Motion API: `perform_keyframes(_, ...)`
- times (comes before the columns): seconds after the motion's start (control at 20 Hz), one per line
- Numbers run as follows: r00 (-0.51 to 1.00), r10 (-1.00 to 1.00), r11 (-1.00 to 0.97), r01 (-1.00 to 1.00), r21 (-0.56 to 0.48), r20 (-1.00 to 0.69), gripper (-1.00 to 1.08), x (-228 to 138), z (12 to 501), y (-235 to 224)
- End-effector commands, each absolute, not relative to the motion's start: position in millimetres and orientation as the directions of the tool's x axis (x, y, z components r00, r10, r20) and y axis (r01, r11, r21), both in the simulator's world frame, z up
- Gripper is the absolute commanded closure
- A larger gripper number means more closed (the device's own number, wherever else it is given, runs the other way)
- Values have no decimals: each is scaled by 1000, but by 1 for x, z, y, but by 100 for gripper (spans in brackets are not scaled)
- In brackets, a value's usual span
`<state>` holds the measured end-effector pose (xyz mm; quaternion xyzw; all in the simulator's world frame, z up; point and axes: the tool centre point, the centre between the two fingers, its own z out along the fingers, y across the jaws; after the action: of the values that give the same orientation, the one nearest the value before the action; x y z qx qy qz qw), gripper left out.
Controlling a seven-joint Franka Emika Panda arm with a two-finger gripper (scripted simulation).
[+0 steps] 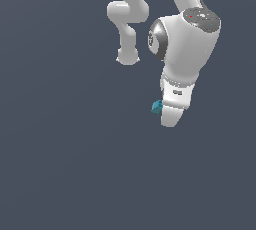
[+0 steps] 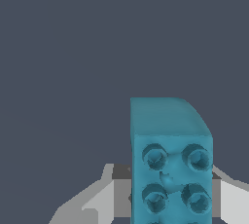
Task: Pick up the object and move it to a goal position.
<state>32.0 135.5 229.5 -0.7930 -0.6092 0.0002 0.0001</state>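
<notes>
The object (image 1: 156, 106) is a tiny teal-blue block that sticks out on the exterior view's left of the white hand. In the wrist view the object (image 2: 170, 135) fills the space between the two fingers, with round bumps on the face toward the camera and a bevelled far end. My gripper (image 1: 167, 115) points down and a white finger shows below the hand in the exterior view. In the wrist view my gripper (image 2: 168, 203) has its grey-white fingers (image 2: 99, 201) pressed against both sides of the block.
A plain dark grey-blue surface fills both views. The white arm links (image 1: 127, 19) rise behind the hand at the top of the exterior view.
</notes>
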Motion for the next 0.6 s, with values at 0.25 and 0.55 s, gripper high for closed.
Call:
perform_keyframes(0.25, 259, 966, -259, 966, -1, 1, 108, 36, 308, 177)
perform_keyframes(0.55, 260, 966, -260, 966, -1, 1, 108, 41, 356, 203)
